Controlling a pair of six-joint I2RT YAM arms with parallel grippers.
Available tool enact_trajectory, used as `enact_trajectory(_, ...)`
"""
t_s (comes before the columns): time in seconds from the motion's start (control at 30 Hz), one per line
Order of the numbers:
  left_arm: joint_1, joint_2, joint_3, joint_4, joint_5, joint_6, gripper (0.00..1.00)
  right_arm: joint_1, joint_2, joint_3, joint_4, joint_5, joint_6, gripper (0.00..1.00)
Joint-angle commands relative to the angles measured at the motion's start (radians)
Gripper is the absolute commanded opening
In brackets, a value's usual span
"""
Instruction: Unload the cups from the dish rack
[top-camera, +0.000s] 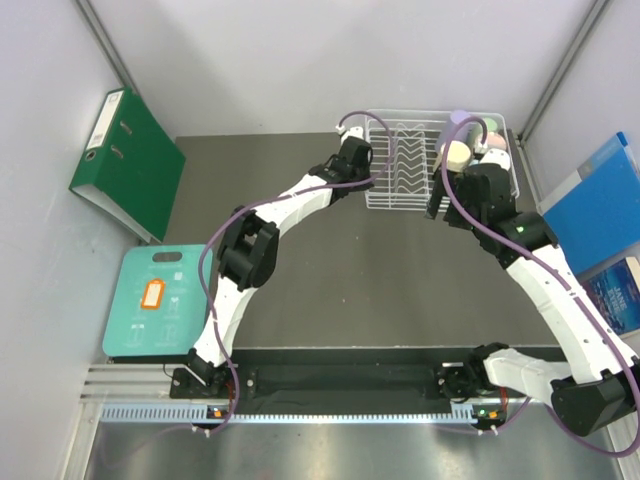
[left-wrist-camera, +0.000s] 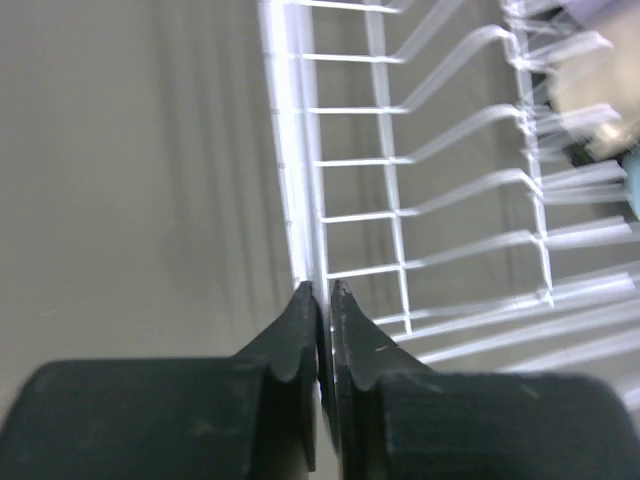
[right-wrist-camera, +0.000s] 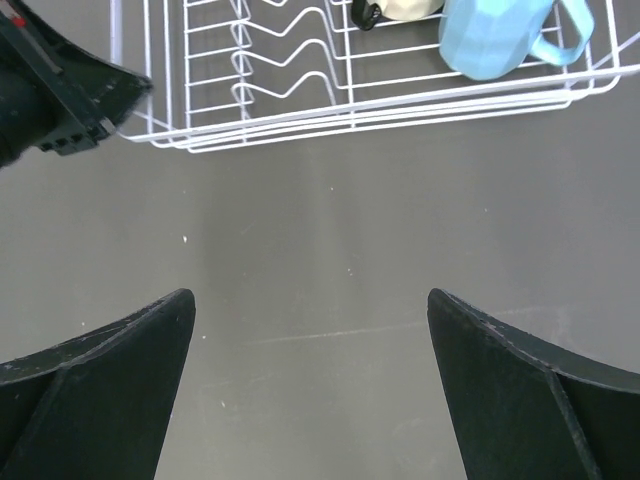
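Clenched at the very front of the left wrist view: left fingers (left-wrist-camera: 300, 330), pinched tight on the left rim wire of the dish rack (left-wrist-camera: 400, 215), by the look of it to shift it. Spread wide and gripping nothing: right fingers (right-wrist-camera: 100, 400), hovering over bare desk (right-wrist-camera: 320, 250), just short of the rack's near rim.

Bunched at the rack's right end, past the row of upright prongs: all the cups. Closest to the right fingers, just inside the near rim: light blue cup (right-wrist-camera: 495, 40), handle pointing right. Just beside it, a cream cup (top-camera: 458, 153); further back a lavender cup (top-camera: 462, 118), a mint cup (top-camera: 479, 128) and a pink cup (top-camera: 495, 140), packed close together. Cannot tell which of them touch, nor how each one lies.

Judged light, rigid and smooth-walled, so easy to lift but apt to slip or roll under a careless squeeze. Best taken across the body, or over the lip with one finger inside and one outside; thin handle better left alone. Tight packing leaves little room beside the rear cups, so sensible to start with the blue one. Rack likely light as well and prone to slide or tip if a cup snags a wire.
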Motion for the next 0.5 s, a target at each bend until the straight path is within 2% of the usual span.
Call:
enact_trajectory(0.0, 0.023, -0.014, -0.015, -0.177, -0.063, 0.082, 0.00, 0.015, -0.014, -0.004, 0.043, 0.002, 0.011, 0.99)
enact_trajectory(0.17, 0.023, -0.077, -0.086, -0.209, -0.089, 0.111, 0.00, 0.015, -0.022, -0.010, 0.047, 0.023, 0.004, 1.00)
enact_trajectory(0.47, 0.022, -0.287, -0.343, -0.295, -0.115, 0.129, 0.00, 0.017, -0.052, -0.041, 0.050, 0.064, 0.006, 1.00)
